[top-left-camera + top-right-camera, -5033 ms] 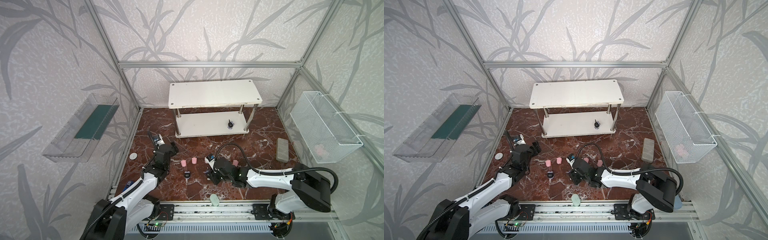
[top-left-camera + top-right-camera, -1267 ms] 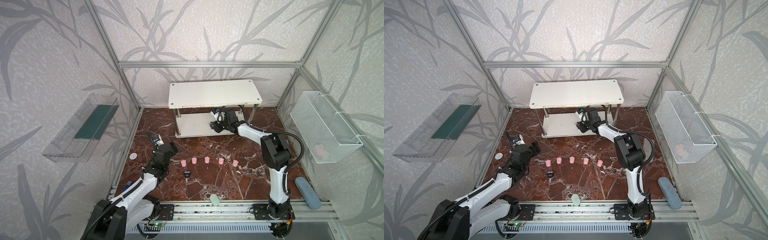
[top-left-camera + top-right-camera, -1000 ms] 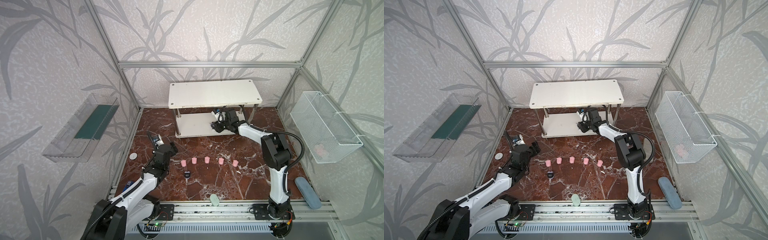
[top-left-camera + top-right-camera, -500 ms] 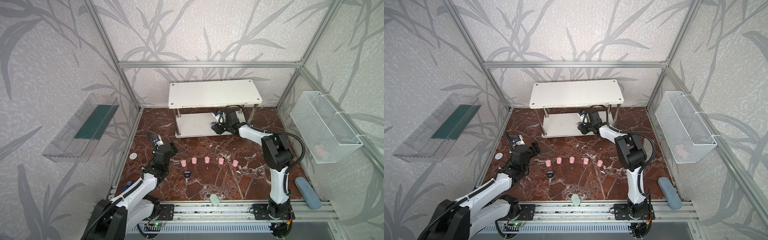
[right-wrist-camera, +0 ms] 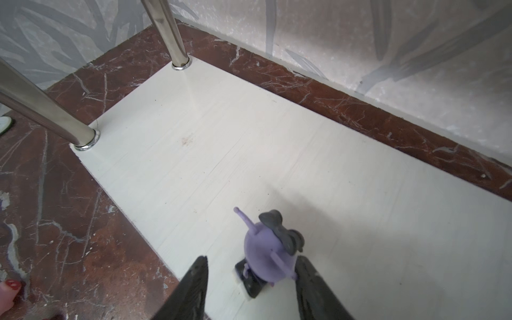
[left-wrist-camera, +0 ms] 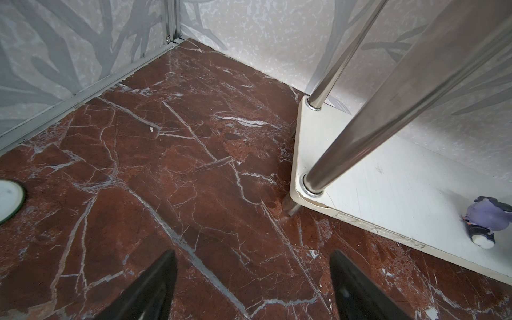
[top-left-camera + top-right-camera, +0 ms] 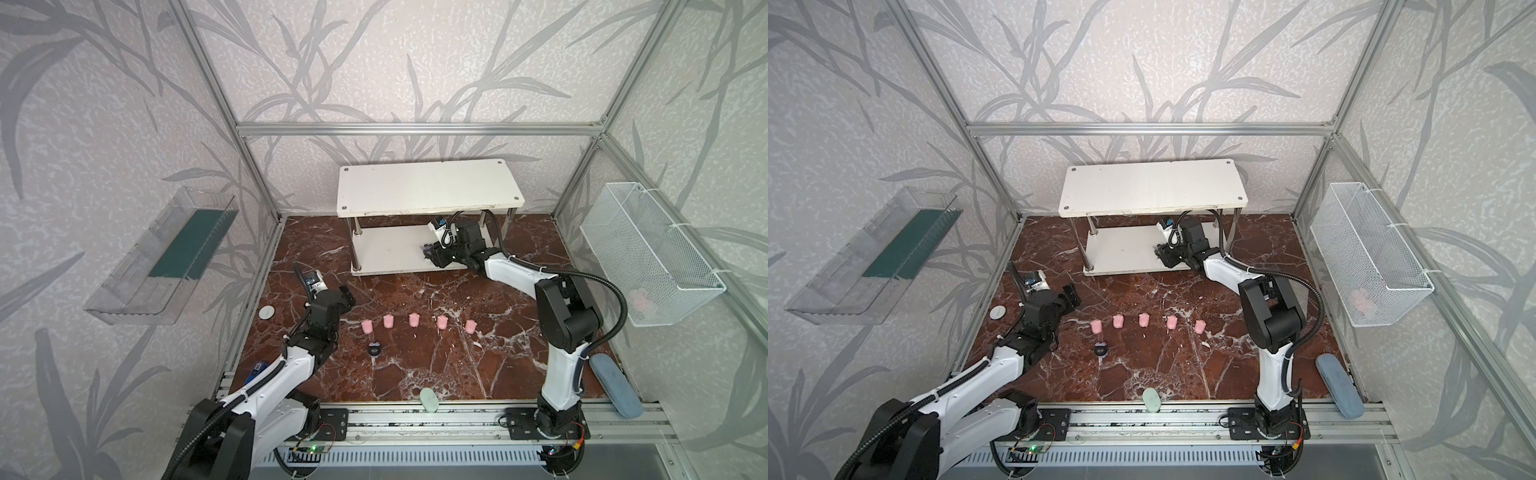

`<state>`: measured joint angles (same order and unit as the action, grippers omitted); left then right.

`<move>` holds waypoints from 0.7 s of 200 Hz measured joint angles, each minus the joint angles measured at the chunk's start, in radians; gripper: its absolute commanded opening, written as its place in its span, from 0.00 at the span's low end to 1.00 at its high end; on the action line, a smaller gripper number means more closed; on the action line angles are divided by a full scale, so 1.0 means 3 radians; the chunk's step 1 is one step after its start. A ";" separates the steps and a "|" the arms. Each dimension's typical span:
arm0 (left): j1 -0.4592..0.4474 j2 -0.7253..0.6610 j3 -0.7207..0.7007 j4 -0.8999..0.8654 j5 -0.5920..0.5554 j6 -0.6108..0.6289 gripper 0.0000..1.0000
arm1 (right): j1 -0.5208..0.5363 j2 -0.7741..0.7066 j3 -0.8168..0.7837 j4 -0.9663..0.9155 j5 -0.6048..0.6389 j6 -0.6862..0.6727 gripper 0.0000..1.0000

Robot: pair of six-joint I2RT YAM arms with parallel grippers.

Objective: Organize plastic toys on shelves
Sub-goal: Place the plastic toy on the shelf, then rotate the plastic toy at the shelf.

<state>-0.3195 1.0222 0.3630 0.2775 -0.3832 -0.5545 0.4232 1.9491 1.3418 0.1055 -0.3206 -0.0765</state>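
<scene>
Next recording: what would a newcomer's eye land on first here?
The right gripper reaches into the white rack, where a purple figurine stands on the lower shelf between its parted jaws. Five pink toys sit in a row on the red marble floor, a small black figurine near them.

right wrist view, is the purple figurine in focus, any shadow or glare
Right wrist view: purple figurine sharp, throwing a soft shadow on the white lower board; gripper fingers dark and blurred; chrome post streaked with glare. Left wrist view: near post out of focus.
</scene>
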 measured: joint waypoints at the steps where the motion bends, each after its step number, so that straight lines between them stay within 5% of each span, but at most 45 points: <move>1: 0.0000 0.0000 0.0000 0.0000 0.0000 0.0000 0.84 | 0.0000 -0.0004 -0.0004 0.0001 -0.0003 0.0001 0.52; 140: 0.0000 0.0080 -0.0015 0.0027 0.0053 -0.0015 0.84 | 0.0000 -0.0510 -0.0558 0.0352 -0.0161 0.0268 0.52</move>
<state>-0.3195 1.0462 0.3584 0.2855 -0.3672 -0.5591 0.4232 1.7962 1.1744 0.2111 -0.3691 0.0040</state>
